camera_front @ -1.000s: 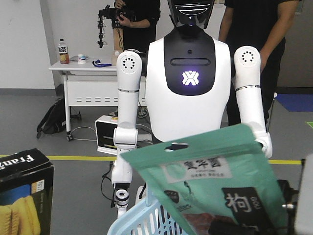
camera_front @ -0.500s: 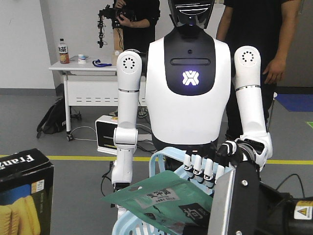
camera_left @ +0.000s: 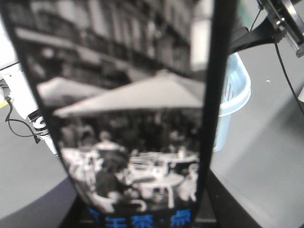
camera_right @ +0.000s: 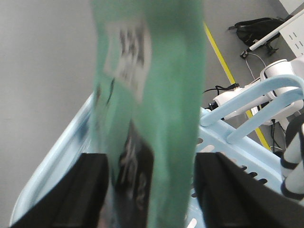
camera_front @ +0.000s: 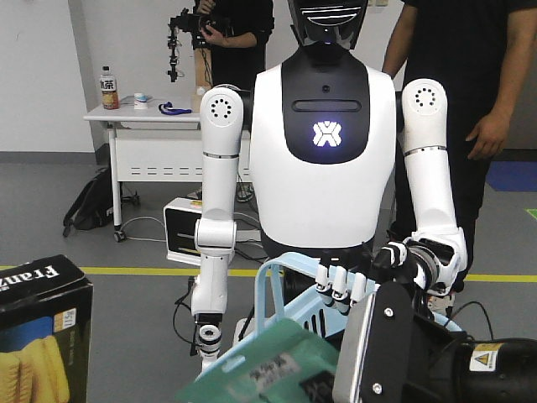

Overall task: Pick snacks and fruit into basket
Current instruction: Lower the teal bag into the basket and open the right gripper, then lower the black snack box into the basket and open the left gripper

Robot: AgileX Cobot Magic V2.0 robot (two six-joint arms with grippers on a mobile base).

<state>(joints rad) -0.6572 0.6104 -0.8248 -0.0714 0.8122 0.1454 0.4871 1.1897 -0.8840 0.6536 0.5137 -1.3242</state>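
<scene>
Even indoor light; front view sharp, teal pouch [camera_right: 147, 95] blurred at right wrist, black box [camera_left: 128, 118] soft at left wrist.

White table [camera_front: 147, 115] back left, bottle [camera_front: 108, 89] on it; black backpack [camera_front: 91, 204] on floor beside; yellow floor line [camera_front: 126, 270].

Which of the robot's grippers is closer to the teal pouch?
Right. The right gripper has the teal pouch between its fingers, above the basket; the left gripper is apart from it, at the black box.
</scene>
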